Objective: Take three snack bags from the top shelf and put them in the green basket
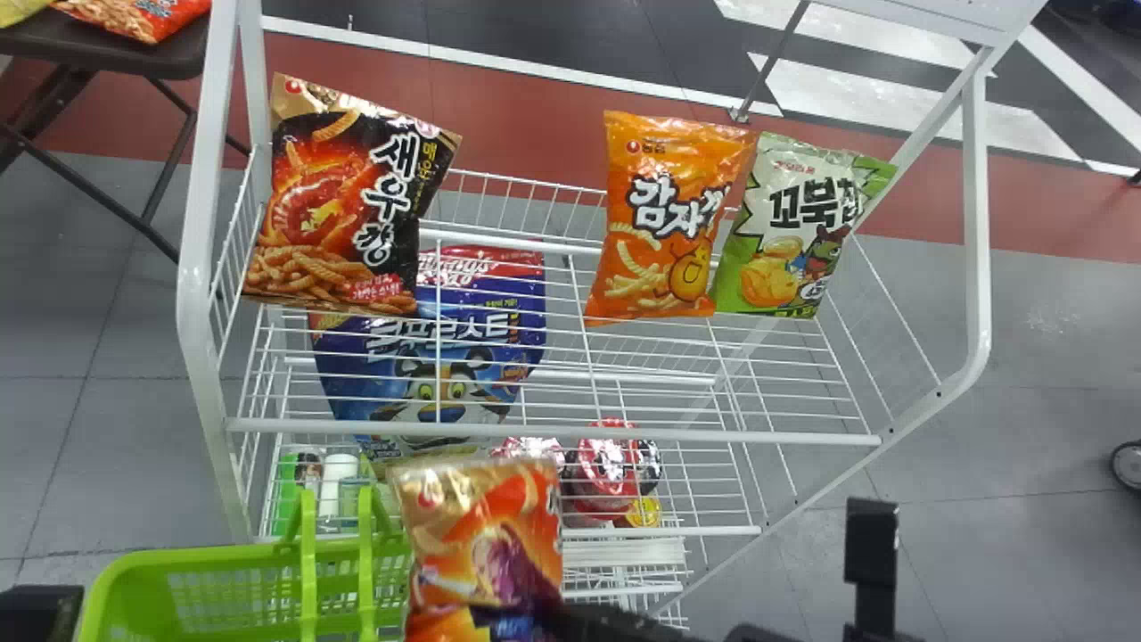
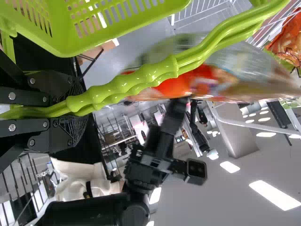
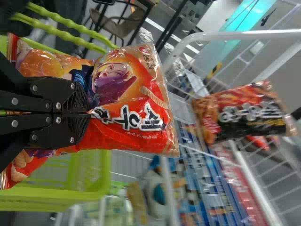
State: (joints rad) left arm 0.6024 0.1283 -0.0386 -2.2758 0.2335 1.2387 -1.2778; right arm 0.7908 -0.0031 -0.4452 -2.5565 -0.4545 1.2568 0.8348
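Top shf (image 1: 624, 435): bag (image 1: 343, 209) L; bag (image 1: 664, 218) ctr-R; bag (image 1: 789, 232) R; bskt (image 1: 214, 556) front-L

Top shelf (image 1: 677, 436): wide gap between black bag (image 1: 348, 201) and orange bag (image 1: 669, 214); green handles (image 1: 308, 566) cross basket (image 1: 160, 559) mouth.

In the left wrist view, I have the left gripper (image 2: 77, 109) closed on the paired handles (image 2: 174, 66) of the green basket (image 2: 127, 23). Beyond the handles, the right gripper (image 1: 535, 596) engages a blurred orange-red snack bag (image 2: 207, 81); the handles partly overlap the bag. Farther off: a second snack bag (image 2: 287, 40), cut by the view's edge; white rack rails (image 2: 256, 126); lit ceiling panels (image 2: 277, 195).
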